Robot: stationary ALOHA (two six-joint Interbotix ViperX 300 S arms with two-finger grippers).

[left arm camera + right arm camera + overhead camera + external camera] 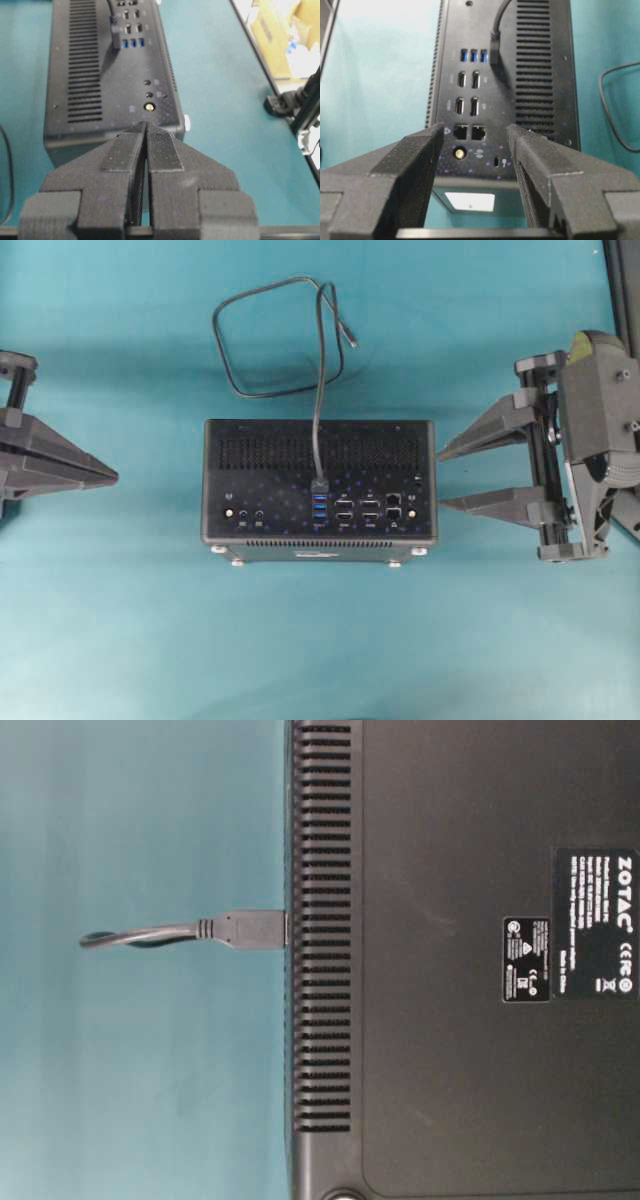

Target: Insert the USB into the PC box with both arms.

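The counter (120,640) is a flat teal all over. The PC box (270,510) is matte black, crossed by a band of fine vent slots and flecked with faint bluish specks. Three bright blue ports (320,508) stand in a column on it, a brass-coloured connector (149,106) sits near one end, and its feet (219,550) are silver. Its underside carries white lettering on black labels (594,923). The USB (320,486) is dark grey, on a thin black cable (235,380). The left fingers (123,151) and right fingers (422,145) are black with a fine ribbed, layered texture.
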